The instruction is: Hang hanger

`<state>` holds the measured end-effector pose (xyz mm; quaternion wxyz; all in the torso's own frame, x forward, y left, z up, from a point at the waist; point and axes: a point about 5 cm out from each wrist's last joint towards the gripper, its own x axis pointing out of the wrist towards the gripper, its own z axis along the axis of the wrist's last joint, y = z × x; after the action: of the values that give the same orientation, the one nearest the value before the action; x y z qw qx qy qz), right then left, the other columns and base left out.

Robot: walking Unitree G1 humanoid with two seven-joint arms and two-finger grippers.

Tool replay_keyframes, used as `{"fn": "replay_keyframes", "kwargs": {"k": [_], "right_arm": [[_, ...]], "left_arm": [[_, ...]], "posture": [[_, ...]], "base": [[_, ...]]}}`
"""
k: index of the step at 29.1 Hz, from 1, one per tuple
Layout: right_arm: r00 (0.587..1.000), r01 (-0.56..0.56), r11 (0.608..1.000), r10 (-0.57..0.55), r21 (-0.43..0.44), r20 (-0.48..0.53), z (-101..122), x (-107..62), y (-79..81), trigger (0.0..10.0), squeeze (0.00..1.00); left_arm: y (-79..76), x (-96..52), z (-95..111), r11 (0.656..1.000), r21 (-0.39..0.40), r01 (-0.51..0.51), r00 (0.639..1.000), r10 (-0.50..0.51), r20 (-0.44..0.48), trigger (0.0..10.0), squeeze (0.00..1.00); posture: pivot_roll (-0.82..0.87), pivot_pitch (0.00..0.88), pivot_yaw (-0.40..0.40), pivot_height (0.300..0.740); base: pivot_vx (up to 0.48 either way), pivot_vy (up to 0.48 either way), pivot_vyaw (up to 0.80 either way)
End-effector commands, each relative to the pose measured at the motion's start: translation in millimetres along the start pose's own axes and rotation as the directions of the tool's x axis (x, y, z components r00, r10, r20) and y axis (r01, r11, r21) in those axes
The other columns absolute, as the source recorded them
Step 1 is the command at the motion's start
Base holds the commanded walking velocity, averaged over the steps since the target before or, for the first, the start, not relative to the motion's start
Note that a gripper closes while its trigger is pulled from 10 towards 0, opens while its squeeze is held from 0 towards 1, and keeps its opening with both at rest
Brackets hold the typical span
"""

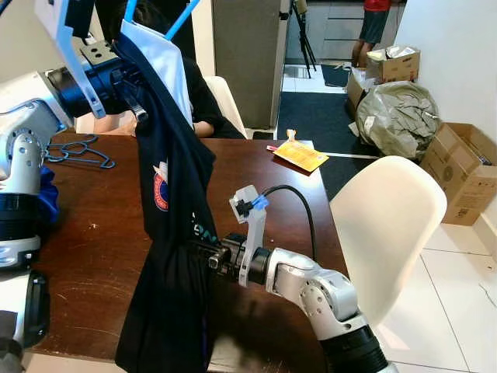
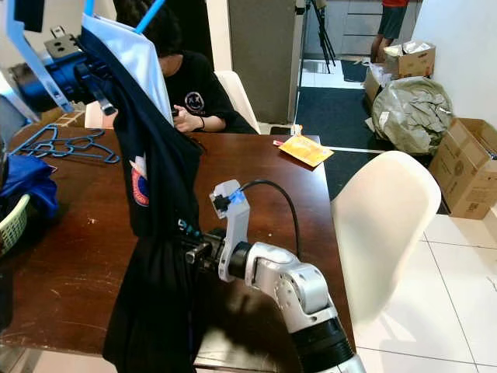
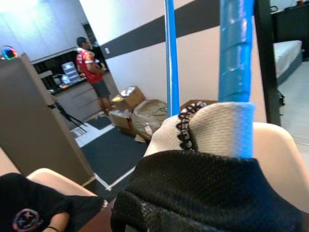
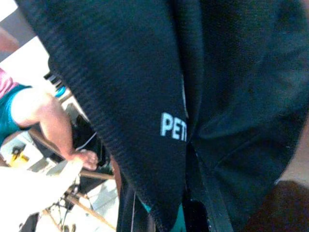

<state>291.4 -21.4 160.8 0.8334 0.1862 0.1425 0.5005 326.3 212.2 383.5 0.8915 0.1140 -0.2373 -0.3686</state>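
Item: dark jersey (image 1: 175, 233) on blue hanger (image 3: 235, 58), held high in my left end effector (image 1: 128, 85). My right end effector (image 1: 203, 252) pinches its lower fabric; keep hem clear of surface (image 1: 93, 233).

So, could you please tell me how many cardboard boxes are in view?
3: one open cardboard box on the floor at far right, two more cardboard boxes behind the grey bag. Others may be hidden.

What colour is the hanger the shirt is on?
Bright blue. The hanger shows best in the left wrist view, above the dark shirt.
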Motion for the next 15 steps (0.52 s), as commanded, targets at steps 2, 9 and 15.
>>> {"fn": "replay_keyframes", "kwargs": {"k": [2,9,15], "right_arm": [[0.990,0.091,0.994,-0.085,-0.054,0.115,23.2,-3.4,-12.3,0.0,0.00],[0.709,0.386,0.918,-0.233,-0.090,0.665,153.7,-37.0,-30.9,0.0,0.00],[0.484,0.316,0.947,-0.115,-0.051,0.867,222.4,-61.9,-1.2,0.0,0.00]], "left_arm": [[11.9,-16.3,13.6,0.996,0.057,-0.074,0.997,0.073,0.023,10.0,0.00],[-3.6,-46.9,16.3,0.998,0.030,-0.051,0.998,0.050,0.040,10.0,0.00],[-16.7,-54.6,17.1,0.994,0.001,-0.108,0.988,0.107,0.111,10.0,0.00]], "posture": [[0.14,0.000,0.005,0.735],[0.17,0.000,-0.022,0.735],[0.18,0.000,-0.039,0.735]], "base": [[0.000,0.000,0.00],[0.000,0.000,0.00],[0.000,0.000,0.00]]}}
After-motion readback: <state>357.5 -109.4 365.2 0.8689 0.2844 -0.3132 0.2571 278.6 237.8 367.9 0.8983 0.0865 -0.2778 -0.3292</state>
